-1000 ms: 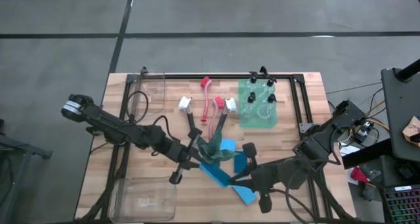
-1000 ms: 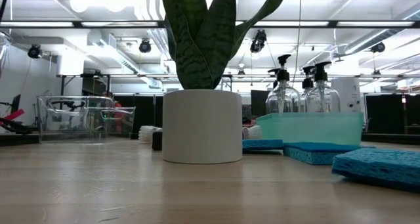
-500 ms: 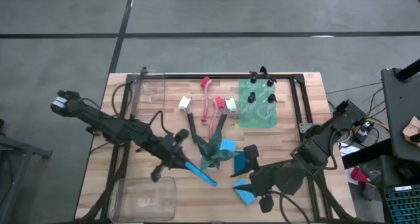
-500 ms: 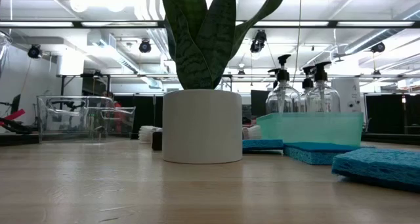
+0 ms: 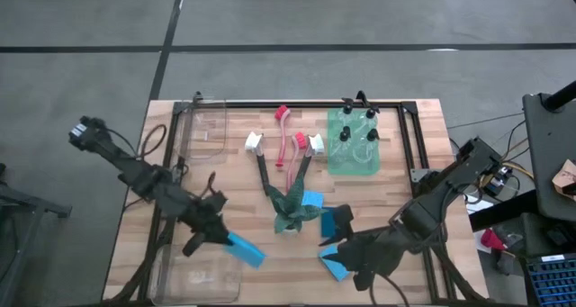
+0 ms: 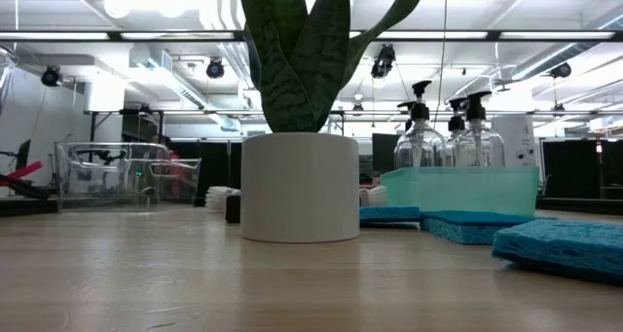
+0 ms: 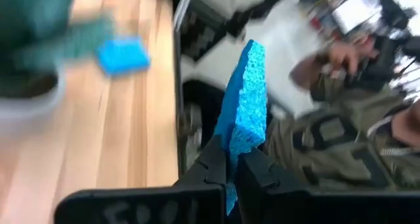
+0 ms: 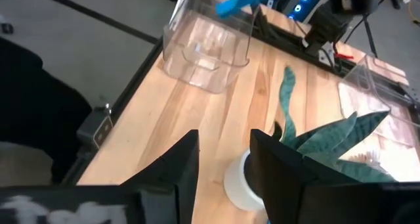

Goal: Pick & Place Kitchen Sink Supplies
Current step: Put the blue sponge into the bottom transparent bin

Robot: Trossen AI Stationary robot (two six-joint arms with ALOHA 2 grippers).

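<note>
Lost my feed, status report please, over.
Left gripper jaws shut on blue sponge, at the clear bin. Right gripper jaws open, idle by plant. Nothing in the way.

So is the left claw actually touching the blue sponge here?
Touching. The left wrist view shows the left claw shut on the sponge's lower edge, holding it upright.
</note>
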